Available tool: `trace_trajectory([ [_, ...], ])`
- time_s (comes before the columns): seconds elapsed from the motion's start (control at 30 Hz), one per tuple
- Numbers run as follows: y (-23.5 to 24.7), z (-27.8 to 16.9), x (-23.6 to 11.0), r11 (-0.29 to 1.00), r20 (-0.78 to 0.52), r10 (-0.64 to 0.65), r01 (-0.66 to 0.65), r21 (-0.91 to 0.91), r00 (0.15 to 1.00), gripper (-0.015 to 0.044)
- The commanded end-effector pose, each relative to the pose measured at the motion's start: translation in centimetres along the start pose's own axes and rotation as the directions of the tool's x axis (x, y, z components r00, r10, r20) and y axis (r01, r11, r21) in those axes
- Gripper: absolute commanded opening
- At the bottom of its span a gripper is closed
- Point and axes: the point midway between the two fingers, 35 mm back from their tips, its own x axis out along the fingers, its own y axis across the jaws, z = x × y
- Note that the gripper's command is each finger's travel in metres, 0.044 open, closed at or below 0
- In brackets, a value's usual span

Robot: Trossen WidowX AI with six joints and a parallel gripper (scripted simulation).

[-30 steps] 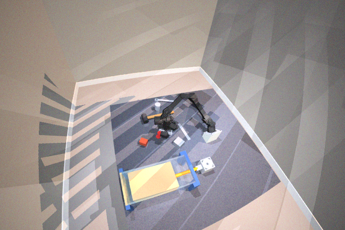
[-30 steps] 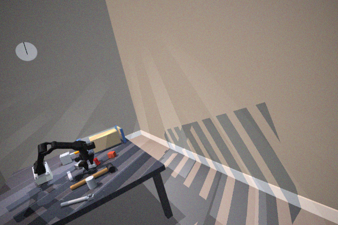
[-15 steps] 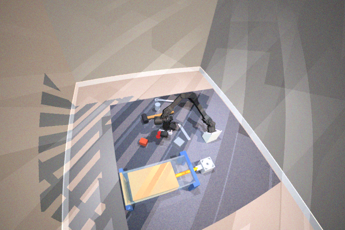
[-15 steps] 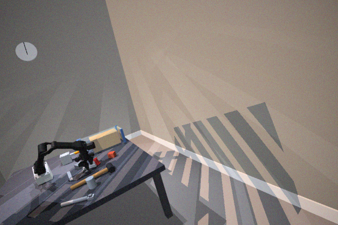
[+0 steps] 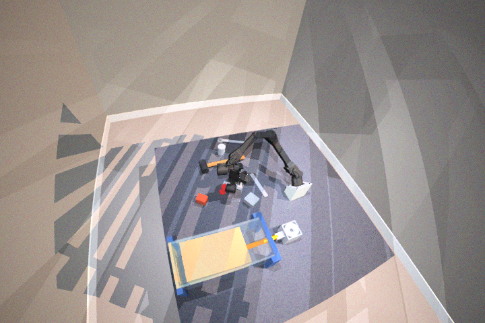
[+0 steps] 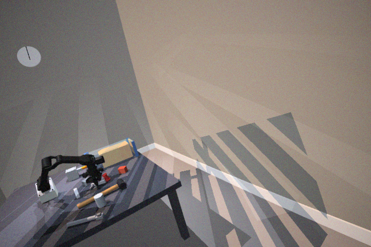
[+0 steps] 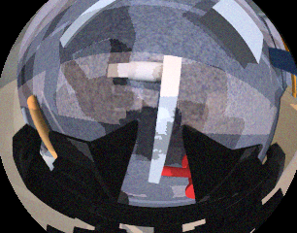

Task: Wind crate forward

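The handle (image 7: pixel 163 123) lies flat on the bench (image 5: pixel 319 212), well apart from the winch (image 5: pixel 289 231). The gripper (image 7: pixel 159 131) stands over it with its jaws half apart on either side of the pale steel bar, seemingly not pressing it. The bar looks stiff, light and smooth, so I would grip it across the middle, near the red knob (image 7: pixel 180 171).

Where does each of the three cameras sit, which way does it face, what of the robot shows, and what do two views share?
Top: high above the bench, looking down; whole arm, base to gripper.
Exterior: raised, off the bench's corner, looking across it toward the room's corner; whole arm side-on.
Wrist: on the arm's wrist, looking down at the bench; only the dark fingers, flanking a pale bar.
Shared: top and exterior both show the hammer and red block.
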Motion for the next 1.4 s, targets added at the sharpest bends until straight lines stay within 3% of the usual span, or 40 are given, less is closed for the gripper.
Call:
trace_trajectory([
  [0.0, 0.0, 0.0, -0.1, 1.000, -0.001, 0.000, 0.000, 0.001, 1.000, 0.0200],
  [0.83, 0.0, 0.0, -0.1, 1.000, -0.001, 0.000, 0.000, 0.001, 1.000, 0.0033],
  [0.9, 0.0, 0.0, -0.1, 1.000, -0.001, 0.000, 0.000, 0.001, 1.000, 0.0000],
  [1.03, -0.1, -0.1, -0.4, 1.000, -0.001, -0.001, 0.001, -0.001, 1.000, 0.0000],
  [1.17, -0.6, -0.5, -3.9, 1.000, 0.000, -0.009, 0.009, -0.022, 1.000, 0.0000],
  [1.37, -0.5, -0.3, -12.8, 0.997, -0.009, -0.012, 0.011, -0.077, 1.000, 0.0000],
])
